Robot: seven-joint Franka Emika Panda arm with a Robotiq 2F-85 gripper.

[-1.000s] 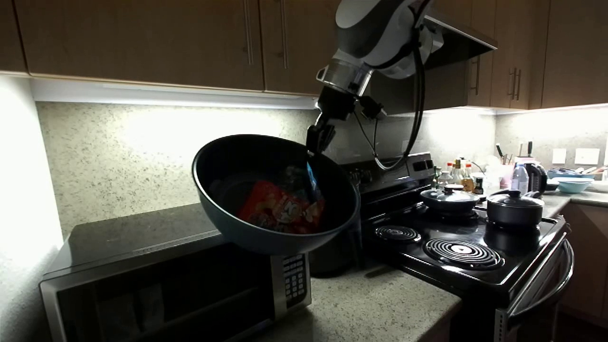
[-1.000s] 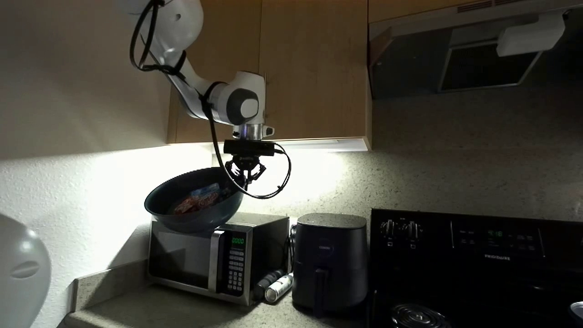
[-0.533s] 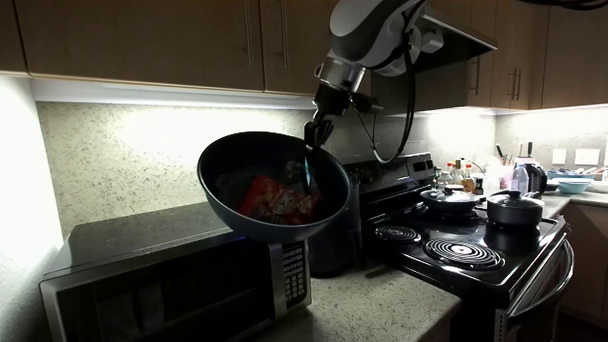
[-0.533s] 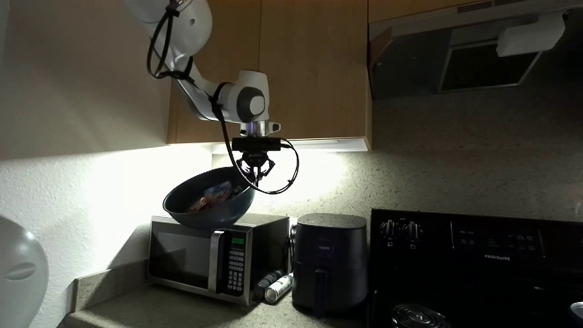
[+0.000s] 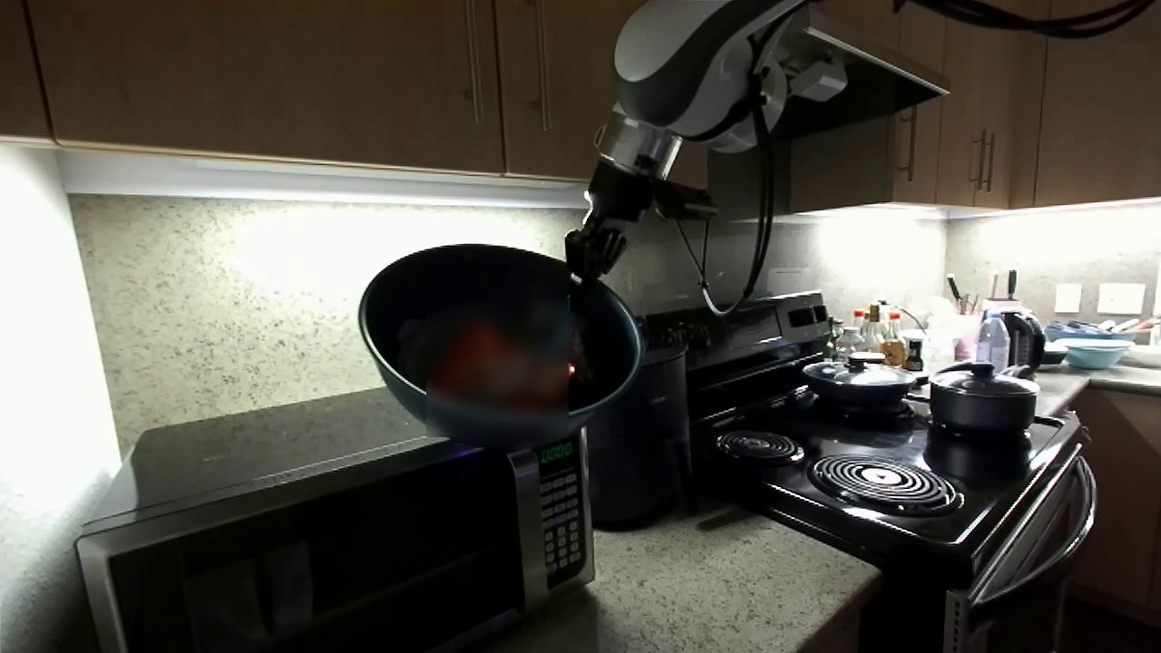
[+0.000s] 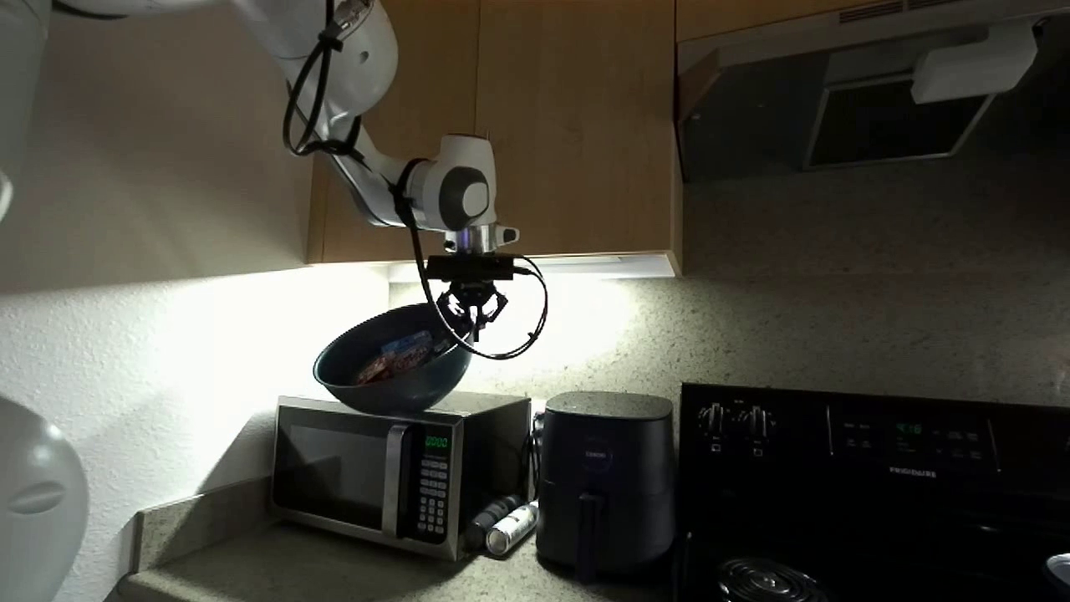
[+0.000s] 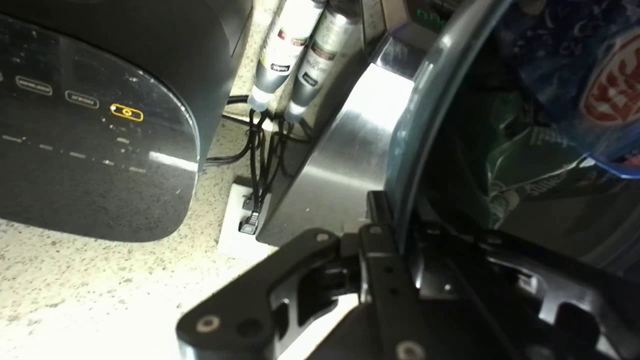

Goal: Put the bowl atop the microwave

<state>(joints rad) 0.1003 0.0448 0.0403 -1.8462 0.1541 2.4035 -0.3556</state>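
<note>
The large dark teal bowl (image 5: pixel 453 295) hangs tilted, its open side facing an exterior view, with red and blue packets (image 5: pixel 494 367) inside. My gripper (image 5: pixel 580 272) is shut on its rim; one finger is outside and one inside. The wrist view shows the rim of the bowl (image 7: pixel 407 135) between the fingers (image 7: pixel 400 215). The silver microwave (image 6: pixel 343 468) stands on the counter. The bowl (image 6: pixel 414 389) overlaps the microwave's top front edge in both exterior views. I cannot tell whether it touches the top. The microwave's top (image 7: pixel 345 165) shows left of the bowl in the wrist view.
A dark air fryer (image 6: pixel 606 485) stands right of the microwave, with two bottles (image 6: pixel 512 528) lying between them. Upper cabinets (image 6: pixel 577 125) hang close above the gripper. The black stove (image 5: pixel 816 462) with lidded pots (image 5: pixel 984 399) is farther right. A wall (image 6: pixel 201 376) stands left.
The bowl, held by the rim, has moved back toward the backsplash, farther over the microwave's top. It remains tilted, and the grip looks unchanged.
</note>
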